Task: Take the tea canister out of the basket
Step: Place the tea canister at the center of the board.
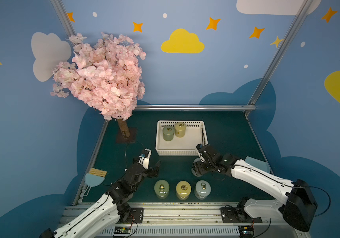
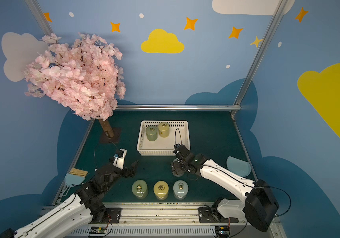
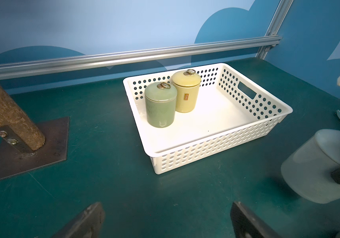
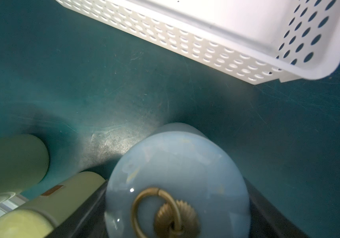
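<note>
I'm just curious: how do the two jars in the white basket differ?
The green jar is sage green; the yellow jar is pale yellow. The yellow jar shows a small bronze tag on its side; the green jar shows none. The green jar stands slightly nearer the basket's front wall; the yellow jar is by its back wall. Both stand upright, with ring-topped lids.

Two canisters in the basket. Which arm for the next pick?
Left. The left gripper is open, empty; right gripper holds the blue canister. Green canister and yellow canister stand left in the basket.

The whole worktop is overlooked from above its near edge in both top views; the basket is shared, close up, by both wrist views.
</note>
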Robot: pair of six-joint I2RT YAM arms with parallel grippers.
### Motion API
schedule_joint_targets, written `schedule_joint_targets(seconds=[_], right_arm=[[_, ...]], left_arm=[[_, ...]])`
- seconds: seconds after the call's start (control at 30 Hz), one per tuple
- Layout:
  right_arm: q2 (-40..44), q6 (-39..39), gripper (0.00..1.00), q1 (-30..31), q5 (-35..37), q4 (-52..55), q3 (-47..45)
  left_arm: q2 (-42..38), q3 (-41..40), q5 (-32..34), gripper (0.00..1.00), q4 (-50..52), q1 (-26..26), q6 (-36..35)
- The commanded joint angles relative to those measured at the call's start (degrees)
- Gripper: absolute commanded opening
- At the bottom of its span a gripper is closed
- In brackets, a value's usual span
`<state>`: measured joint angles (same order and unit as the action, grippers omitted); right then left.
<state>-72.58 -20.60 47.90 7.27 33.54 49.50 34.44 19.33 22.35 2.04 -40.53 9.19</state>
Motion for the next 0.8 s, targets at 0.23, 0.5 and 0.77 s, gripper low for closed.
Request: schedule_joint_targets(seconds=[0.23, 0.5, 0.77], right_arm=[[-0.26, -1.98, 0.53, 0.80, -0.32, -4.61, -2.34], [-1.35, -2.26, 0.53, 0.97, -0.41, -5.19, -3.09], [-1.87, -2.69, 0.54, 1.15, -0.16, -5.07, -3.60]], left_arm=[[-0.80, -0.53, 0.50, 1.00, -0.64, 0.12, -0.19], [-0.79, -0.52, 0.51, 1.00, -0.72, 0.18, -0.18], [-0.78, -0.54, 0.50, 1.00, -0.64, 0.22, -0.23]])
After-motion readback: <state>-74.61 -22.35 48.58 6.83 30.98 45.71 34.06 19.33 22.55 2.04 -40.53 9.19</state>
